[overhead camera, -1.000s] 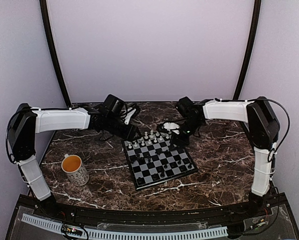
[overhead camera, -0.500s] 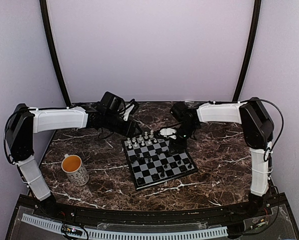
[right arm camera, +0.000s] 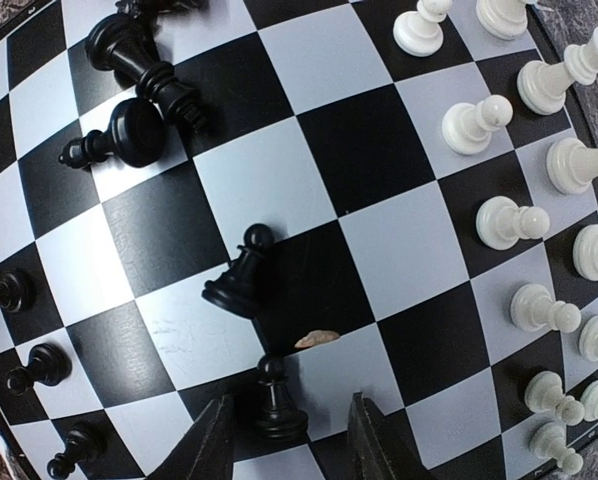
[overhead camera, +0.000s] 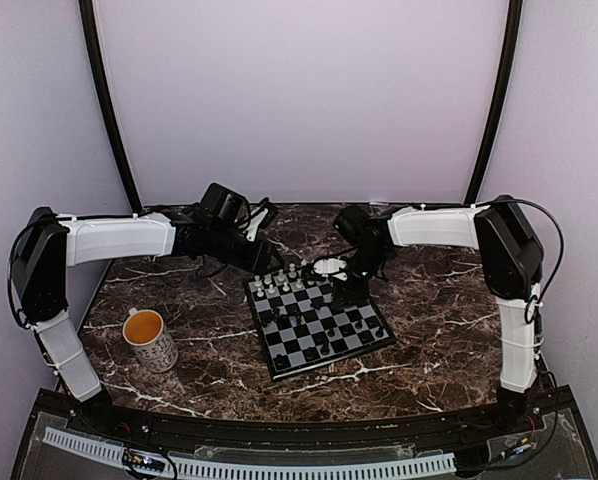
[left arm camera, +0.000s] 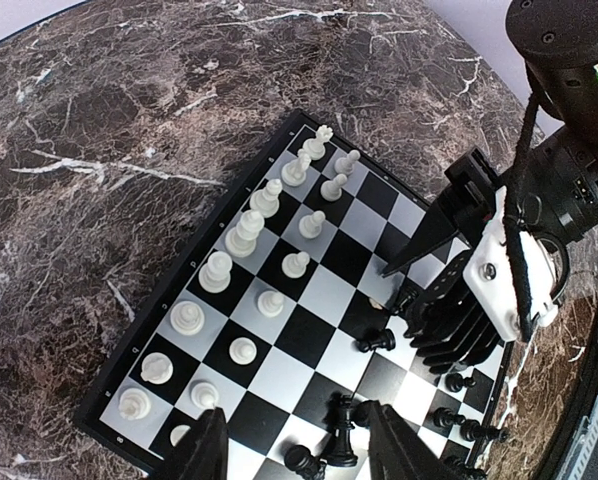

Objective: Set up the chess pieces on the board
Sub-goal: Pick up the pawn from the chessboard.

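The board lies mid-table. White chess pieces stand in two rows along its far side. Black chess pieces stand along the near side, and a few lie toppled mid-board. My right gripper is open, low over the board, with a toppled black pawn between its fingers, close to the left one. Another black pawn lies tilted just beyond it. My left gripper is open and empty, hovering above the board's far left corner. The right gripper is at the board's far right.
A mug with an orange inside stands on the marble tabletop left of the board. A small tan crumb lies on the board by the right gripper. The right arm's wrist reaches over the board's right side.
My right gripper has moved left and down onto the board's far right part. The left arm has barely shifted.
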`<state>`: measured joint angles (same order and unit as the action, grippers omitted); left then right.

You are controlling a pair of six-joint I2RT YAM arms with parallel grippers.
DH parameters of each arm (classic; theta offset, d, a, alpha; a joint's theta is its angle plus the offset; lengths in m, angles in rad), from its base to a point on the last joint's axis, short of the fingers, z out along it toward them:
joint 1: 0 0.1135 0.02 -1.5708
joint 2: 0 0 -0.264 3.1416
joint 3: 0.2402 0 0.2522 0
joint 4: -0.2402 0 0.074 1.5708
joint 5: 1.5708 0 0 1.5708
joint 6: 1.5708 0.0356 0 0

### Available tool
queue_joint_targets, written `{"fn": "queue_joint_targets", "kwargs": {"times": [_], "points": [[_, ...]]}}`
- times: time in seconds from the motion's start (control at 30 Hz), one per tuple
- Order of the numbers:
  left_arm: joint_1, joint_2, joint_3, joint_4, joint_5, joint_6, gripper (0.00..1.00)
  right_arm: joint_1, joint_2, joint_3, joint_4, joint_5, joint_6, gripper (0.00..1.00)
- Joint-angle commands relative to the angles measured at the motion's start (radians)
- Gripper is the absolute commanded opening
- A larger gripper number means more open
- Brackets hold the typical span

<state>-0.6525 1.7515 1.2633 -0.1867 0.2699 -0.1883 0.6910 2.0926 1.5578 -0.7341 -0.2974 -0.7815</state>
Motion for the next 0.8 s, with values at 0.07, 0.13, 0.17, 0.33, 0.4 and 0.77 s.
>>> {"fn": "queue_joint_targets", "kwargs": {"times": [0.07,0.13,0.17,0.33,0.4,0.77], "points": [[0.007,-0.055,0.007,0.017,0.009,-0.001,0.5,0.014,0.025,0.017,-0.024,-0.007,-0.002,0.32],[0.007,-0.056,0.007,0.015,0.007,0.001,0.5,0.015,0.026,0.018,-0.031,-0.002,-0.002,0.27],[0.007,-0.056,0.007,0.015,0.008,0.0,0.5,0.015,0.024,0.016,-0.035,0.001,-0.003,0.25],[0.007,-0.056,0.006,0.021,0.016,-0.009,0.5,0.015,-0.02,-0.014,-0.029,-0.002,0.005,0.14],[0.007,-0.056,0.003,0.026,0.023,-0.015,0.5,0.013,-0.045,-0.024,-0.021,-0.016,0.018,0.13],[0.021,-0.078,-0.068,0.221,0.285,-0.152,0.5,-0.044,-0.192,0.02,0.015,-0.277,0.168,0.12]]}}
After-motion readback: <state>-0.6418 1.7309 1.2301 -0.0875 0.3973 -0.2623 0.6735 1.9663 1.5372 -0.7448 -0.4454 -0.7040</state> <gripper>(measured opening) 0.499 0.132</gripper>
